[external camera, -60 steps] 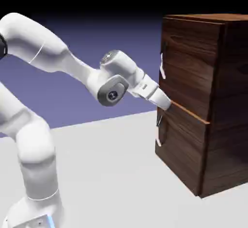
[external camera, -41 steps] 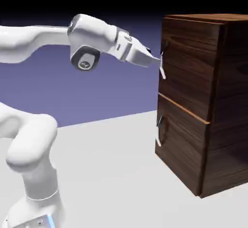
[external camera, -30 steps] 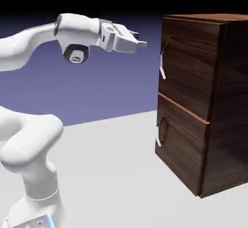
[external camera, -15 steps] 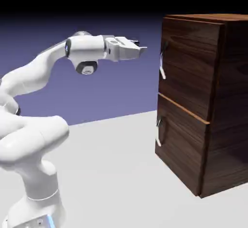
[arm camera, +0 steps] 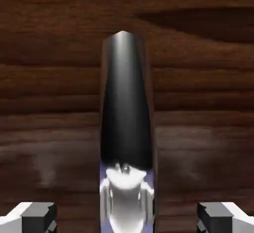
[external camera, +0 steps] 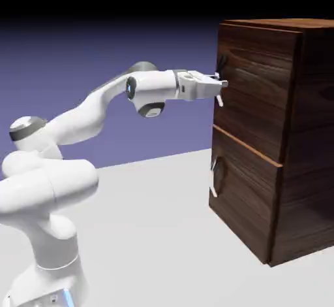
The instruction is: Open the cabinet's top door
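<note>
Exterior view sits off to the side, looking across the surface (external camera: 150, 234) at the arm reaching right to the cabinet (external camera: 274, 136). Hand view looks straight along the fingers (arm camera: 30, 217), very close to the wood of the top door (arm camera: 198, 78). You get both views on the handle (external camera: 219, 94), probably the dark bar mid-frame (arm camera: 126, 103).
</note>
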You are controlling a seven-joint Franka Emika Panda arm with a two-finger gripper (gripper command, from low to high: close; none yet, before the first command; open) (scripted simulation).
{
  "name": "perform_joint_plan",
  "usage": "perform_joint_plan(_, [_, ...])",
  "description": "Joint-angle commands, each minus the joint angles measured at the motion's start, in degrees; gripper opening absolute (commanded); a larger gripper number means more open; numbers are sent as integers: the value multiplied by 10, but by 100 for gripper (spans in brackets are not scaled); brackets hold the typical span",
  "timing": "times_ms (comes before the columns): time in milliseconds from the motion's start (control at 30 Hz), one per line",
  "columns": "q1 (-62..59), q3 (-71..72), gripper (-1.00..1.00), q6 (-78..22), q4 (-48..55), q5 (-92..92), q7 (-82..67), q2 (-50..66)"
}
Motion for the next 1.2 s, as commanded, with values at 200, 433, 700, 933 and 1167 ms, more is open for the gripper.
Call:
perform_joint_plan(200, [76,-50,-100,-168,-142,58,-110,-7])
perform_joint_plan(433, [96,-116,-100,-342,-247,56,-174,-7])
perform_joint_plan(700, [56,-209,-100,-541,-317,12,-237,23])
perform_joint_plan(933, [-17,-297,-100,-716,-335,-66,-308,96])
perform_joint_plan(1167, [-119,-357,-100,-890,-313,-168,-398,203])
